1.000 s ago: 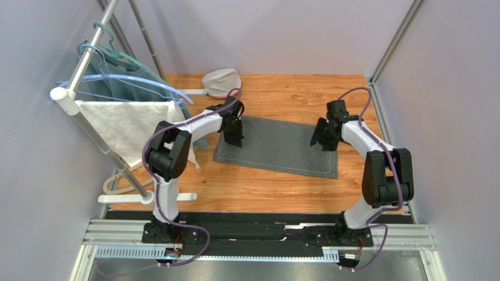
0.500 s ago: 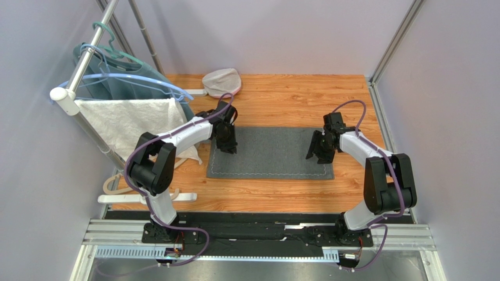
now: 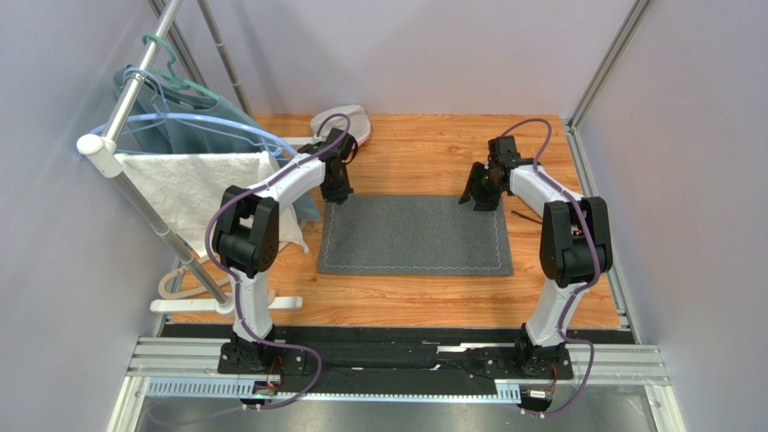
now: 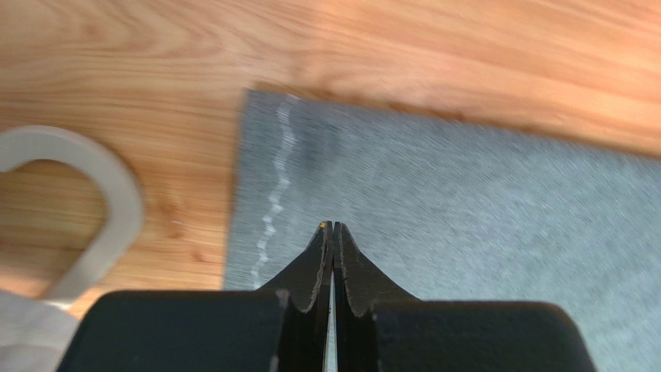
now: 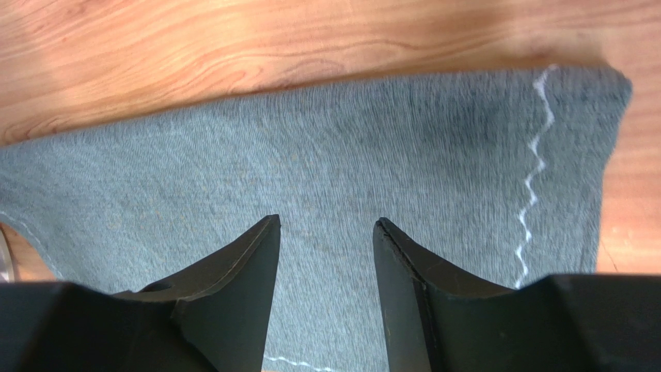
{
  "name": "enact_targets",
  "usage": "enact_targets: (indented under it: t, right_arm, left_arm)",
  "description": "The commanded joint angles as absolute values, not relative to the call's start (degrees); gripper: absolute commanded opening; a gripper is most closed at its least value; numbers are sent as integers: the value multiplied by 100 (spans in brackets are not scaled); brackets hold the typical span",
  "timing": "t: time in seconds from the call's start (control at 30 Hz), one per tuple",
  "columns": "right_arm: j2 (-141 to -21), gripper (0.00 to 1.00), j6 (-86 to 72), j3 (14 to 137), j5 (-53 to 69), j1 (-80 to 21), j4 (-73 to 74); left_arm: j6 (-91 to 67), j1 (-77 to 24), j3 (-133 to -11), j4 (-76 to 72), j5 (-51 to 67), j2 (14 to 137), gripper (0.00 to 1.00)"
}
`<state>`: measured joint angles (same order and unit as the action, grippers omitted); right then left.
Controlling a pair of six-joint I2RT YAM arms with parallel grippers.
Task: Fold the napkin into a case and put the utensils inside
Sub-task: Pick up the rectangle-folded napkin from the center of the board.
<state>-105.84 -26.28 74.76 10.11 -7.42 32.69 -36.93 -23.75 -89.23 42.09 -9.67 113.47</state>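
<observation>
— Over the far corners of the napkin (image 3: 413, 236) is where all the action is. The cloth itself lies flat on the wood table (image 3: 433, 301), a tidy rectangle with pale stitching round its edges and bare boards on every side of it. No fold lifted, no case to speak of. Single layer or already doubled? We can't tell.

— Agreed, we'd call it early days. Left gripper (image 4: 333, 232) hangs over the napkin's far left corner, fingers pinched tight on nothing at all. Right gripper (image 5: 326, 222) is over the far right corner, jaws apart with bare cloth showing between them, so nothing's held there either.

— And the cutlery? We only spot what looks like the black utensil (image 3: 525, 217), a thin sliver on the wood just off the napkin's right edge. The silver one we can't find anywhere.

— So our guess at what's left: all the folding into a pouch, then both pieces slid inside. Pretty much everything.

— Room-wise, the napkin's near side is open wood. Its left is the tight spot: a white towel (image 3: 194, 193) hangs close, and a pale curved hook (image 4: 124, 198) sits just beside that left edge.

— Right of the napkin we get only a narrow strip of wood before the side wall (image 3: 685, 198), and the utensil's lying in it. We'd swing elbows carefully there.
</observation>
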Motion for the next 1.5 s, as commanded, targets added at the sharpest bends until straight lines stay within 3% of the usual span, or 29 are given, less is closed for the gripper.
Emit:
enact_targets:
  t: [0.0,0.53,0.87,1.17,1.47]
  right_arm:
    - [-10810,49,-2619,7831,949,-659,3260]
    - [-11135,48,-2435,8015,642,-123,3208]
    - [-11752,48,-2057,8588,237,-97,3384]
    - [-11276,49,-2083,8393,343,-114,3314]
    - [-11453,49,-1942,8684,378,-114,3515]
  left_arm:
    - [-3551,-2224,-9113,4297,-1424,11451,4]
    - [-3578,-1784,-10282,5246,-1591,12752,2]
    - [-3243,-1819,-10143,5045,-1468,12385,4]
    - [-3498,-1951,-9959,4343,-133,11971,5]
    - [-3480,-2408,-9958,3903,421,12024,9]
